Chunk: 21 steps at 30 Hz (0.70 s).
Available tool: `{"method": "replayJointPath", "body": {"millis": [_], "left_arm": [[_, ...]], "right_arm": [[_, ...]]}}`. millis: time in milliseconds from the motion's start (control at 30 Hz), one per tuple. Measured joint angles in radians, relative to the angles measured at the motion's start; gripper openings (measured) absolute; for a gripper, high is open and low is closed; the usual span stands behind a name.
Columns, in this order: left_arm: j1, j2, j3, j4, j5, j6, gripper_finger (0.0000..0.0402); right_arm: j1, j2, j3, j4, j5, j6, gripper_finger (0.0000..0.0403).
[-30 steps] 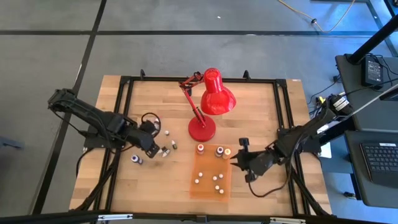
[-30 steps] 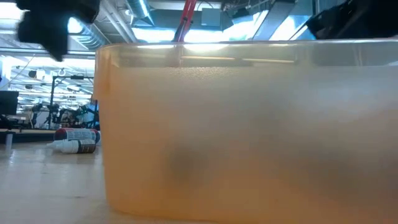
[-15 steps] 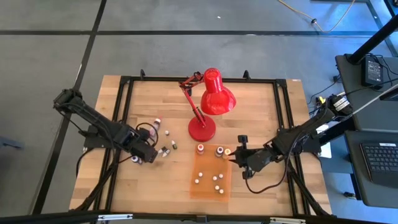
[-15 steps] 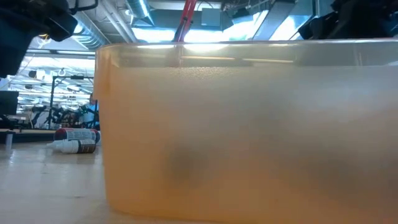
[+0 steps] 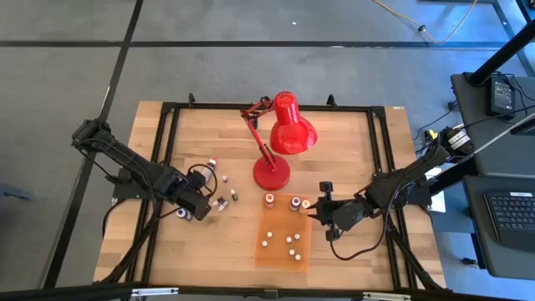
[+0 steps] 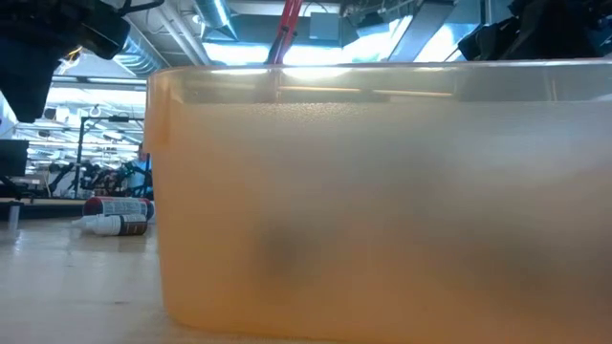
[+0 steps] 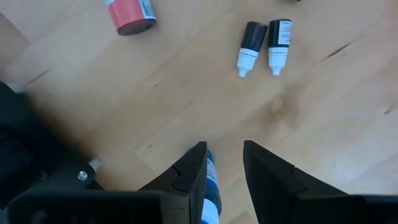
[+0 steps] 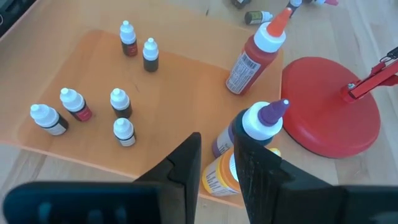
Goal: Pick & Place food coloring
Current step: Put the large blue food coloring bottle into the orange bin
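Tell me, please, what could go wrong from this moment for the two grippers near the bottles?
The blue bottle lies on the table below the open left gripper, not centred; closing on it might push it away or pinch it askew. The right gripper is close beside the purple-capped bottle and the yellow-orange bottle; a move could tip them.

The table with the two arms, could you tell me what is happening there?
The left gripper is above the table, its open fingers over a blue dropper bottle. Six small bottles stand in the orange tray; others lie loose nearby. The right gripper hovers at the tray's corner.
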Motion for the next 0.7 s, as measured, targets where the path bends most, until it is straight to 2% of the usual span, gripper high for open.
{"method": "replayJointPath", "body": {"millis": [367,567,700], "left_arm": [[0.001,0.000,0.000,0.005,0.003,-0.002,0.0188],[0.001,0.000,0.000,0.019,-0.012,-0.022,0.0195],[-0.008,0.000,0.000,0.014,0.057,-0.086,0.0189]], "right_arm": [[0.000,0.000,0.000,0.000,0.000,-0.003,0.0099],[0.000,0.000,0.000,0.008,0.001,-0.003,0.0099],[-0.001,0.000,0.000,0.013,0.001,-0.004,0.0099]]}}
